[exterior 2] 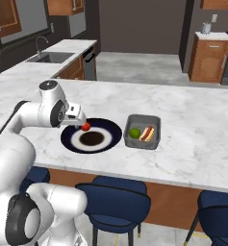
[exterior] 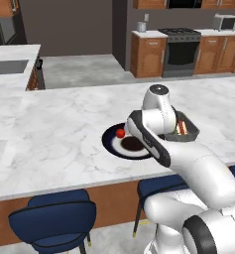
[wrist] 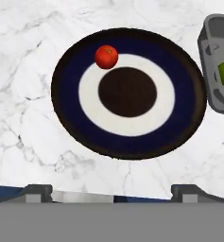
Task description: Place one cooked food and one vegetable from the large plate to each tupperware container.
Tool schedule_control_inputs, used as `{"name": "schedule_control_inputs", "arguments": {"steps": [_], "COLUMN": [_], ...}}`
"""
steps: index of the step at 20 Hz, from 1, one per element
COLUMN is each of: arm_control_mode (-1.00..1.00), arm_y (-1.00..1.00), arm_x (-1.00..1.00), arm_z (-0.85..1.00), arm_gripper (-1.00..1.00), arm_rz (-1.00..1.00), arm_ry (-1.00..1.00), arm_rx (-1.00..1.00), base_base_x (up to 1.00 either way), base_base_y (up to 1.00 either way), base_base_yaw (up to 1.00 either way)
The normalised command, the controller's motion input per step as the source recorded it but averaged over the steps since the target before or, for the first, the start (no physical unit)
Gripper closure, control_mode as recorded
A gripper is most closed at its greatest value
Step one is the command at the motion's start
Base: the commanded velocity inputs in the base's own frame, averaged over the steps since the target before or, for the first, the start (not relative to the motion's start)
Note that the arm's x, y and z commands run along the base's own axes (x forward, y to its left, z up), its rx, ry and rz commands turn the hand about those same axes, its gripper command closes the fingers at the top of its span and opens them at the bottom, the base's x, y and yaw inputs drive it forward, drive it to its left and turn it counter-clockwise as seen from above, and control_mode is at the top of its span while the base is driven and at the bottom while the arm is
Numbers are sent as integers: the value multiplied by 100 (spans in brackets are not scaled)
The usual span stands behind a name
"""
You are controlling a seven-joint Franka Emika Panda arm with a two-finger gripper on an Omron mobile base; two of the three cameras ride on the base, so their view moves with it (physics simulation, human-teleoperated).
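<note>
Tool [wrist: 111, 191] above the large plate [wrist: 66, 113] on the marble tabletop [exterior: 54, 129], fingers spread wide, holding nothing. Red tomato [wrist: 106, 56] near the plate's rim: probably light, round, smooth, prone to rolling; best pinched across its middle, gently. Tupperware container [exterior 2: 154, 140] beside, already holding lime and hot dog.

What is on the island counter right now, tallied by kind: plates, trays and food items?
Plates: 1, the large plate, dark with a pale ring.
Grey trays: 1, the tupperware container.
Food items: 3, a red tomato on the plate, plus a lime and a hot dog in the tray.
Total: 5.
</note>
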Motion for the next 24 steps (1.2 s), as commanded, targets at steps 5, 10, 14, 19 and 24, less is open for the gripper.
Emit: {"name": "schedule_control_inputs", "arguments": {"steps": [5, 10, 14, 19, 24], "arm_control_mode": [-100, -100, -100, -100, -100], "arm_y": [8, 14, 15, 6, 0], "arm_x": [99, 89, 74, 55, 51], "arm_z": [-26, -27, -38, -41, -40], "arm_gripper": [-100, -100, -100, -100, -100], "arm_rz": [2, 1, 1, 1, 0], "arm_ry": [0, -2, 0, 1, 11], "arm_rx": [0, 0, 0, 0, 0], "base_base_x": [0, 0, 0, 0, 0], "base_base_y": [0, 0, 0, 0, 0], "base_base_yaw": [0, 0, 0, 0, 0]}}
